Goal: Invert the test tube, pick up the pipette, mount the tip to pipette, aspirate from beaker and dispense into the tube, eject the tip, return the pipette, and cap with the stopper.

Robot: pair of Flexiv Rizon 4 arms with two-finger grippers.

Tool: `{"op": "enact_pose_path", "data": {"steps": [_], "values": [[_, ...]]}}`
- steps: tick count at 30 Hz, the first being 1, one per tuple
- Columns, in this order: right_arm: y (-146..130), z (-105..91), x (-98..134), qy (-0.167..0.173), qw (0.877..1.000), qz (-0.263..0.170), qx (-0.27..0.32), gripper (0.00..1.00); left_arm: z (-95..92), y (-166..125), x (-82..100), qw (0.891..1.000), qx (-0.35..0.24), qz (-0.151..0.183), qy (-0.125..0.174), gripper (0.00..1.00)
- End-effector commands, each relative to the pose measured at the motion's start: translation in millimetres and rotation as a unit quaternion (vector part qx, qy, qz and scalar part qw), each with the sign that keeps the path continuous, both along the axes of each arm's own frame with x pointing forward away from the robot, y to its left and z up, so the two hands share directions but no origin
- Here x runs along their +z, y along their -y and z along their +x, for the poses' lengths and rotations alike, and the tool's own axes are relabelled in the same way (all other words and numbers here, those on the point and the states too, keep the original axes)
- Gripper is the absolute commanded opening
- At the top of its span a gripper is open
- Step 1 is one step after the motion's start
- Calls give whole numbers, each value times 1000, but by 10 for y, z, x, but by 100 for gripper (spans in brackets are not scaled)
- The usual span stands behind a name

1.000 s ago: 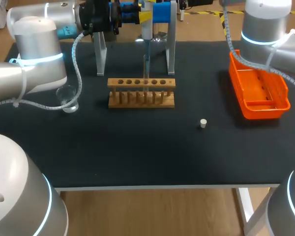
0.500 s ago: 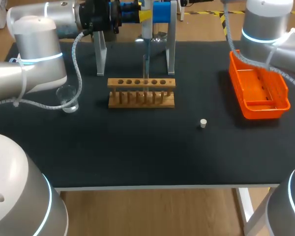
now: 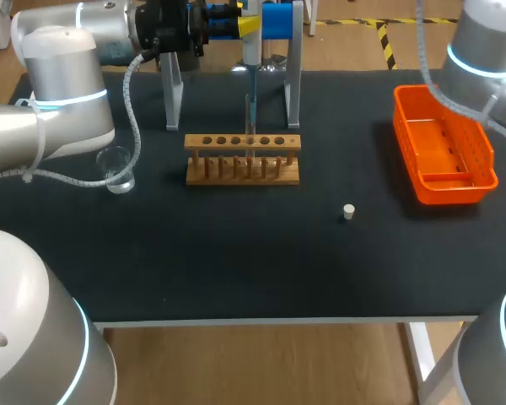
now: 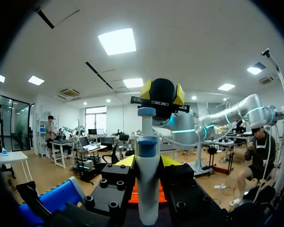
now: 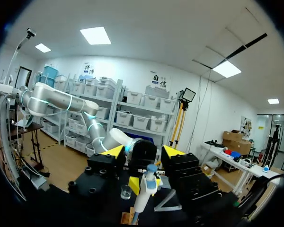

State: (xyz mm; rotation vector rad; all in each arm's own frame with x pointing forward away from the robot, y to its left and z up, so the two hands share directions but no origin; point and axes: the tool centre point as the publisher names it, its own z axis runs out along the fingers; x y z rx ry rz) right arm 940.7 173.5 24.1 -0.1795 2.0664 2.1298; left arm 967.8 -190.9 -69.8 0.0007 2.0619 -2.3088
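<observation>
Pinches the pipette upright in the left gripper, one yellow tip pressed to each side of its white body, up at the stand at the back of the counter, with the thin lower end hanging just above the wooden rack. Holds the right gripper partly open, facing the pipette from well apart. Shows the beaker standing left of the rack, the orange tray far right, and the small white stopper lying alone in front of the rack, toward the right.
</observation>
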Motion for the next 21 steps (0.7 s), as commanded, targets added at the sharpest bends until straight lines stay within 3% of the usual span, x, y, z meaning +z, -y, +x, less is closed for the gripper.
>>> {"op": "enact_pose_path", "data": {"steps": [1,11,21], "values": [[373,-147,-229,7,1000,12,-5,100,9,-2,4,1000,-2,1,0,0],[651,-82,-1134,-14,1000,5,-1,100,9,-2,4,1000,-2,1,0,0],[274,16,-2041,1,997,-77,12,100,9,-2,4,1000,-2,1,0,0]]}}
